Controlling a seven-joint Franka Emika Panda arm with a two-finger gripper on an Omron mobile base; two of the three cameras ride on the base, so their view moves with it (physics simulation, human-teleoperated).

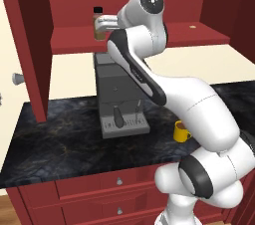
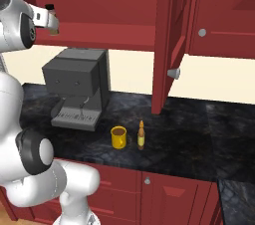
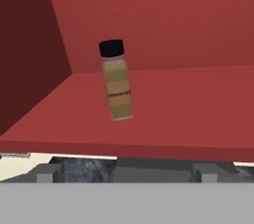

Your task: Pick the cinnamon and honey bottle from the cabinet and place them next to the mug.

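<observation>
From behind, left and right, we are looking down over the dark marbled table (image 1: 60, 134); the hand camera is closely facing the dark red wooden cabinet (image 3: 163, 34).

The cinnamon (image 3: 117, 80) stands on the cabinet (image 3: 188, 114) shelf. On the counter (image 2: 189, 139) below, the honey bottle (image 2: 141, 136) stands just right of the mug (image 2: 118, 137)

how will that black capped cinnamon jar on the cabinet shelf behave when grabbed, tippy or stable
The cinnamon jar looks tall and narrow, so a nudge would probably tip it. Its round body would likely roll along the shelf if it fell. It looks rigid and smooth, so it may slip unless gripped at mid-body.
</observation>
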